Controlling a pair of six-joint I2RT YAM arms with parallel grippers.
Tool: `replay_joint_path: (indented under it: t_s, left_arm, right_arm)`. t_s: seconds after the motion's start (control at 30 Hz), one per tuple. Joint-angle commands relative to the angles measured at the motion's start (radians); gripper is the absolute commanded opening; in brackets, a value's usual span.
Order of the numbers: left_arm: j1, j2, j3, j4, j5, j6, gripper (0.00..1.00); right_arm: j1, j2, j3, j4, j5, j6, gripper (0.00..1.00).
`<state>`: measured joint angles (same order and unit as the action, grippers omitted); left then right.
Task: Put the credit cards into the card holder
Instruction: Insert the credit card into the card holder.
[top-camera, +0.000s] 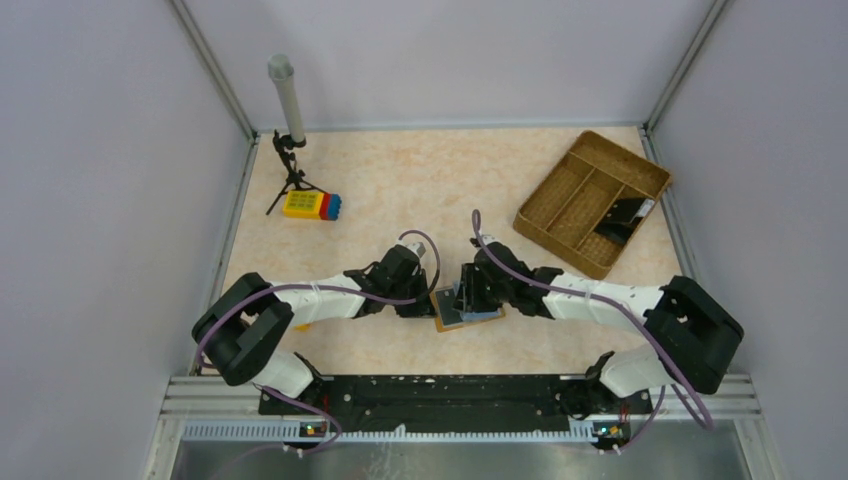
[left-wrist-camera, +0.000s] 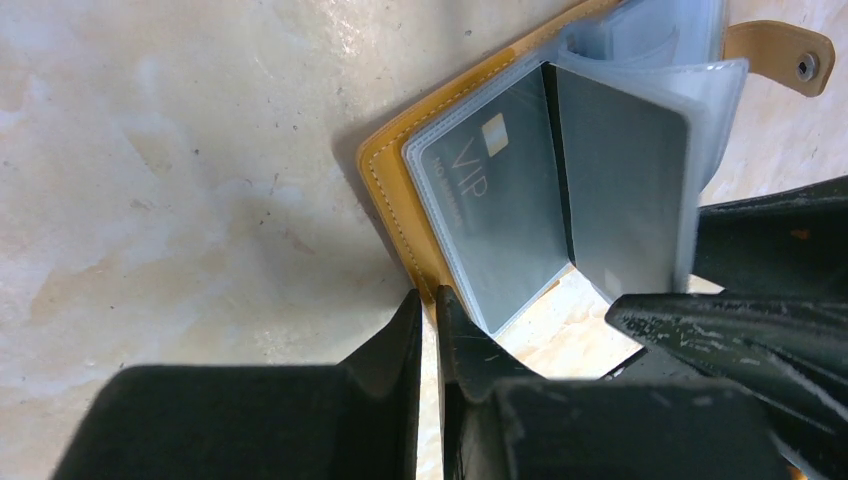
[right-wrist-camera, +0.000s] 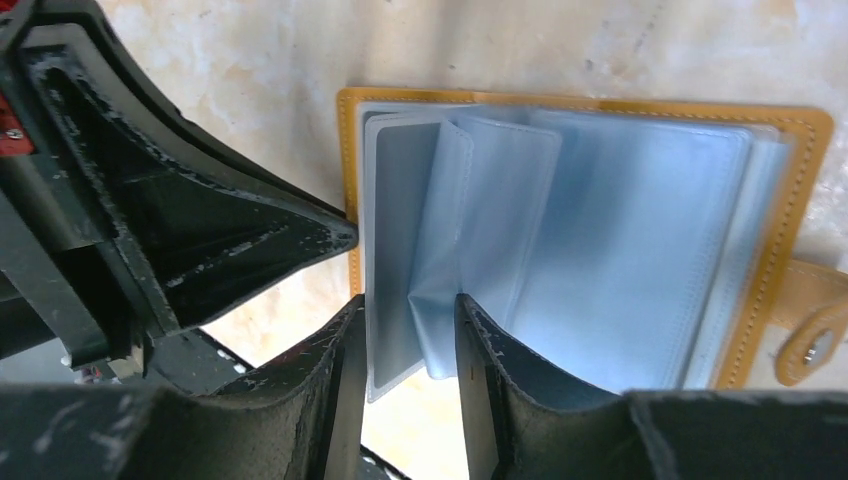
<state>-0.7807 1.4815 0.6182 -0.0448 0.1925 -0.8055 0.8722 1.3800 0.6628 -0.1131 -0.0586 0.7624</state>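
At bench centre your card holder lies open, long axis left-right. Left gripper pinches its cover; right gripper apart, straddling sleeves. Only left wrist shows the VIP credit card's lettering.

Card holder lies near-centre on the table, tray holding a credit card back right, block back left

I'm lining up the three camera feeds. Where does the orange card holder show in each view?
Top external: card holder just below the middle of the picture.
Left wrist: card holder from centre to top right, lying open.
Right wrist: card holder from centre to right edge, sleeves fanned.
Shared landmark: snap tab, top right in left wrist, lower right in right wrist; too small to tell from above.
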Motion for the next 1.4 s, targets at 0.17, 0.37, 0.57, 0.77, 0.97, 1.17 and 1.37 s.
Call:
replay_joint_path:
  t_s: [0.17,0.37,0.57,0.77,0.97,1.17,1.37]
  left_arm:
    - [0.015,-0.033,-0.012,-0.020,-0.046,0.019,0.12]
    - [0.060,-0.106,-0.042,-0.057,-0.057,0.036,0.15]
    - [0.124,-0.187,-0.057,-0.111,-0.055,0.066,0.16]
    - [0.163,-0.233,-0.049,-0.160,-0.050,0.092,0.17]
    - [0.200,-0.291,0.003,-0.237,-0.010,0.135,0.19]
    - [0.258,-0.354,0.151,-0.432,0.011,0.252,0.36]
    - [0.336,-0.369,0.345,-0.599,0.034,0.401,0.83]
  right_arm:
    - [0.048,0.043,0.085,-0.029,0.074,-0.041,0.39]
    - [0.056,0.030,0.095,-0.023,0.062,-0.044,0.51]
    - [0.057,0.015,0.082,-0.008,0.062,-0.043,0.59]
    - [0.056,0.006,0.071,-0.002,0.062,-0.033,0.61]
    - [0.057,-0.014,0.096,-0.166,0.258,-0.016,0.60]
    - [0.054,0.009,0.175,-0.433,0.475,-0.023,0.59]
    - [-0.036,-0.066,0.223,-0.529,0.470,-0.077,0.70]
